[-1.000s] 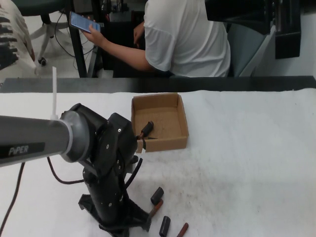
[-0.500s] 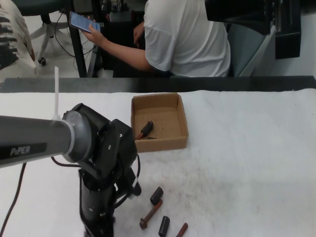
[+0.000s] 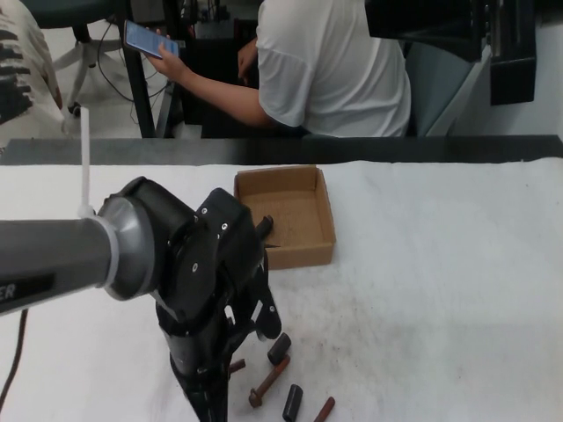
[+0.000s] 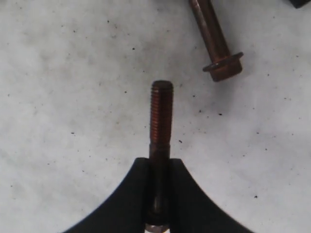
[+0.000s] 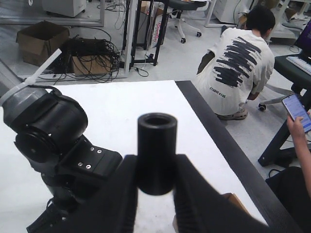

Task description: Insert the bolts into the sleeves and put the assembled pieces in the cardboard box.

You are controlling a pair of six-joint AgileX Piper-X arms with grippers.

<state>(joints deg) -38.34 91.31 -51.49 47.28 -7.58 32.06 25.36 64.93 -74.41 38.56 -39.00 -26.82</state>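
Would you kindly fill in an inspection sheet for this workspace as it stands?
Surface: white bench cover, flecked with dark specks.
Job's things: cardboard box with one piece inside, partly hidden by the left arm; near the front edge a loose sleeve, another sleeve, a loose bolt and another bolt.
Clutter: nothing seen.
Grippers: left gripper shut on a held bolt, over the bench beside the loose bolt; right gripper shut on a black sleeve, held upright.
Cables: dark cable on the bench at the left; cable heap on the floor.
Surroundings: open carton on the floor beyond the bench.
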